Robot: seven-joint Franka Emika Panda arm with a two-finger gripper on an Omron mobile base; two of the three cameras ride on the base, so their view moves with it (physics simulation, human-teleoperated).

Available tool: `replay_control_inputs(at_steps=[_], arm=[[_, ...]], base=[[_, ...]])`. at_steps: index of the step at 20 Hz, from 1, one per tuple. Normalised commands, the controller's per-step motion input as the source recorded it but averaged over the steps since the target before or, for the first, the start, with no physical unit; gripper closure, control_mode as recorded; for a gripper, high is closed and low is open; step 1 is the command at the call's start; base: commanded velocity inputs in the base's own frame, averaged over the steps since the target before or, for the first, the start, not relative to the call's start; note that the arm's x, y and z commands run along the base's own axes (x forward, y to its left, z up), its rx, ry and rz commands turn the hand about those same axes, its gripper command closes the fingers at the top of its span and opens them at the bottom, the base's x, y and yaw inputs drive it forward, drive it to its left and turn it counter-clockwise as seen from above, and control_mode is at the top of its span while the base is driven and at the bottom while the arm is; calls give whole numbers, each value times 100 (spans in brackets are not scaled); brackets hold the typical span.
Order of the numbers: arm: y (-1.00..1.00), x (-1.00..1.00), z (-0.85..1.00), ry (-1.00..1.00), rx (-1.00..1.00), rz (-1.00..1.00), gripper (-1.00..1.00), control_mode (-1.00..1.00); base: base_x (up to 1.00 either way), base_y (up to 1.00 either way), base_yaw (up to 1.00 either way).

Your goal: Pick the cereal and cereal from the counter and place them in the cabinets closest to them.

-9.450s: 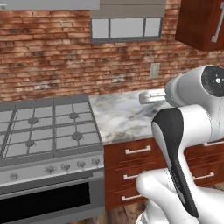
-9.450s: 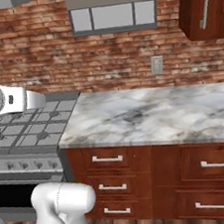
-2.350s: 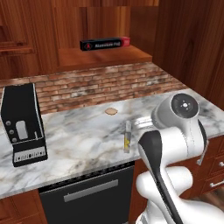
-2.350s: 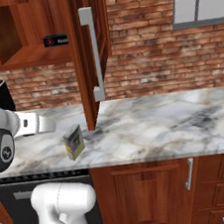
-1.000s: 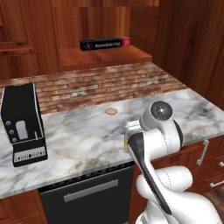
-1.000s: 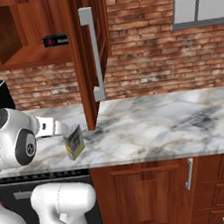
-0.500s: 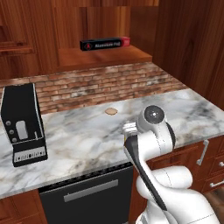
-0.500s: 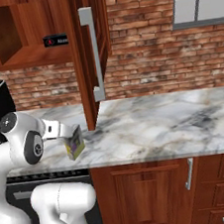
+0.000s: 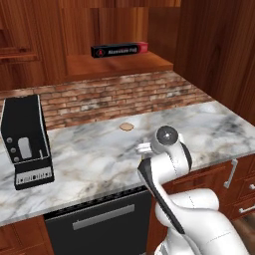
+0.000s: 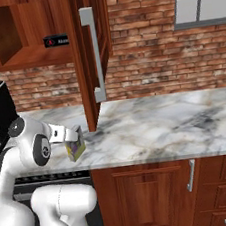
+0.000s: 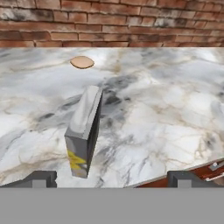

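Observation:
A pale grey cereal box [image 11: 84, 131] with a yellow picture stands upright on the marble counter [image 11: 157, 109], just ahead of my gripper [image 11: 112, 179] and slightly left of its centre line. The jaws are open, with one fingertip at each lower corner of the hand view and nothing between them. In the right base view the gripper [image 10: 73, 135] hovers right above the cereal [image 10: 75, 147] near the counter's front edge. From the left base view the arm covers the box, with the gripper [image 9: 143, 148] low over the counter [image 9: 99, 154]. The open cabinet [image 10: 27, 55] hangs above.
A long black-and-red box [image 9: 119, 50] lies on the cabinet shelf [image 9: 119, 63]. The cabinet's open door [image 10: 91, 52] hangs just right of the cereal. A black machine [image 9: 27, 142] stands at the counter's left. A small tan disc [image 9: 126, 126] lies near the brick wall.
The arm has dipped slightly lower, keeping the open gripper close to the cereal box. The box has not moved.

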Motion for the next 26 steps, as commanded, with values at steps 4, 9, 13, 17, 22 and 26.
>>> replay_control_inputs(at_steps=[4,9,13,17,22,26], arm=[[0,27,-33,0,0,-4,-100,-100],[0,26,-33,0,0,-5,-100,-100],[0,26,-29,0,0,-4,-100,-100],[0,21,-20,0,0,-3,-100,-100],[0,2,-2,0,0,0,-100,-100],[0,2,0,0,0,0,-100,-100]], base=[[0,0,0],[0,0,0],[0,0,0],[0,0,0],[0,0,0],[0,0,0]])
